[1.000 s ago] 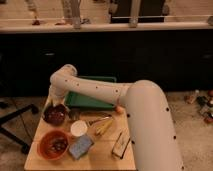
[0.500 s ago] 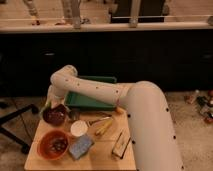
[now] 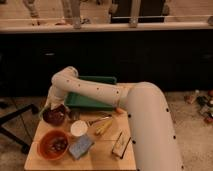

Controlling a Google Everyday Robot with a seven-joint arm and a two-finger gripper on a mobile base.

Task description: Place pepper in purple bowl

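The purple bowl (image 3: 54,116) stands at the far left of the small wooden table (image 3: 107,157). My gripper (image 3: 50,103) hangs just above the bowl's far left rim, at the end of the white arm (image 3: 95,90) that reaches in from the right. The pepper shows as a green strip at the bowl's left rim. I cannot tell whether it is in the gripper or in the bowl.
An orange bowl (image 3: 52,145) with dark contents sits in front of the purple bowl. A white cup (image 3: 78,128), a blue sponge (image 3: 81,146), a long yellow stick (image 3: 104,127), a small orange ball (image 3: 119,110) and a green tray (image 3: 95,100) are also here.
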